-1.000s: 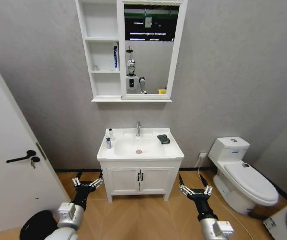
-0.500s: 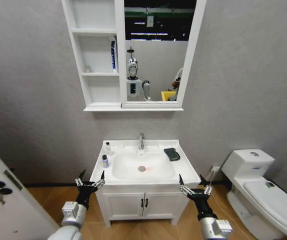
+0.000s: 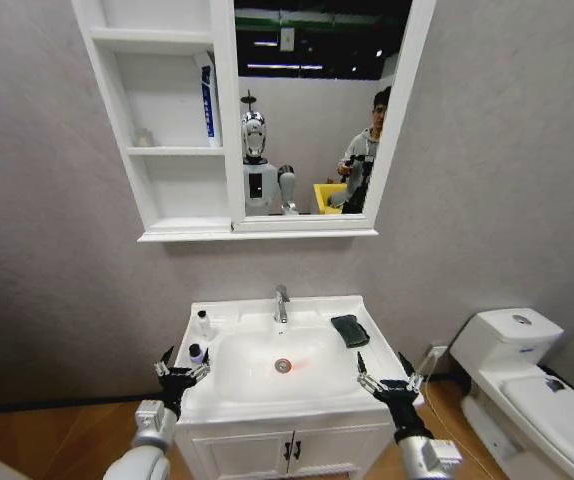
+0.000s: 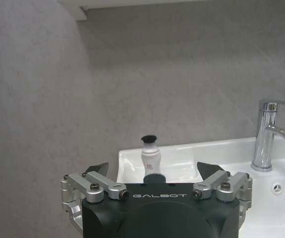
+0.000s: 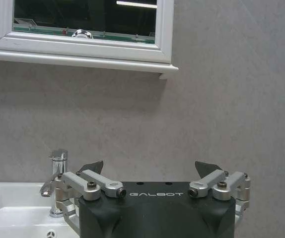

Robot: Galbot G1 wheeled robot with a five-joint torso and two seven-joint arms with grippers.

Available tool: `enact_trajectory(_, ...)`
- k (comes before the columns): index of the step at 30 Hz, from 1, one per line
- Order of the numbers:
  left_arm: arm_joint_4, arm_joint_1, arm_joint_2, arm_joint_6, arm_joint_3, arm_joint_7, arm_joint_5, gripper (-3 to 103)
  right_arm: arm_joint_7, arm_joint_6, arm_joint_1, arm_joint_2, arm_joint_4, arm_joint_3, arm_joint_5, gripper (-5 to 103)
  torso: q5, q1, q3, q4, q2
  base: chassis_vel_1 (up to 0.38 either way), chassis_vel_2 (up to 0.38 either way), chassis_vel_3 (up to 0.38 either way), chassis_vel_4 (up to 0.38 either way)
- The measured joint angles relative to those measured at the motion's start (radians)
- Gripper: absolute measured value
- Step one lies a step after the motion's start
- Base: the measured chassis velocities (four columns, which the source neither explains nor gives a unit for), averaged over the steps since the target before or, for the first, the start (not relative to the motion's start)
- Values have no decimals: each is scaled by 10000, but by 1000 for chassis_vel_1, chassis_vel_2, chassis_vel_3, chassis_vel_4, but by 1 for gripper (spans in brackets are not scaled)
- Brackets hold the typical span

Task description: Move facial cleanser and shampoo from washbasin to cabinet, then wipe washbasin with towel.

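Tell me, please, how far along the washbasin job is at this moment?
Nothing is moved yet: two small bottles stand on the washbasin rim, the towel lies unused, and the left gripper and right gripper hover open, empty. All cabinet moves and wiping remain.

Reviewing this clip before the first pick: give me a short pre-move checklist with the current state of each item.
1. Left gripper open, holding nothing, at the washbasin's front left edge: ok.
2. Right gripper open, holding nothing, at the front right edge: ok.
3. Two small bottles upright on the basin's left ledge, untouched: ok.
4. Which bottle is cleanser and which shampoo: cannot tell.
5. Towel lying on the right ledge, clear of the bowl: ok.
6. Cabinet lower shelf bare for placing; middle shelf has a blue tube and small jar: ok.
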Motion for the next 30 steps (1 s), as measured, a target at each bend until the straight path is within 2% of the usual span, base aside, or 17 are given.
enact_trajectory(5,758,-387,-19,-87,51,-42,13,98,6,105,-22,-18,-126,47,-17,100,1,12,3,-8,-4,17,-12,-6,14)
enact_trajectory(20,2736,-1680,-11,-191,187,-27,-43,97,41,111,-60,-74,-215,170,-23,100,0,17,4,-5,-8,0,0,0,0)
enact_trajectory(23,2982,-1808,-45,-237,176,13,-106,92,44,114,-54,-74,-245,198,-26,100,1,17,4,-4,-8,0,0,0,0)
enact_trajectory(25,3203,-1939,-68,-265,142,25,-124,81,50,121,-54,-77,-280,209,-31,100,1,17,5,-5,-7,0,0,0,0)
enact_trajectory(26,3203,-1939,-68,-265,142,25,-124,81,50,121,-54,-77,-280,209,-31,100,1,17,5,-5,-7,0,0,0,0)
enact_trajectory(27,3311,-2003,-70,-268,125,40,-131,76,52,124,-53,-80,-293,214,-38,100,1,17,5,-5,-7,0,0,0,0)
enact_trajectory(28,3311,-2003,-70,-268,125,40,-131,76,52,124,-53,-80,-293,214,-38,100,1,17,5,-5,-7,0,0,0,0)
enact_trajectory(30,3411,-2044,-70,-275,122,69,-136,65,58,127,-51,-80,-298,223,-46,100,1,16,4,-5,-7,0,0,0,0)
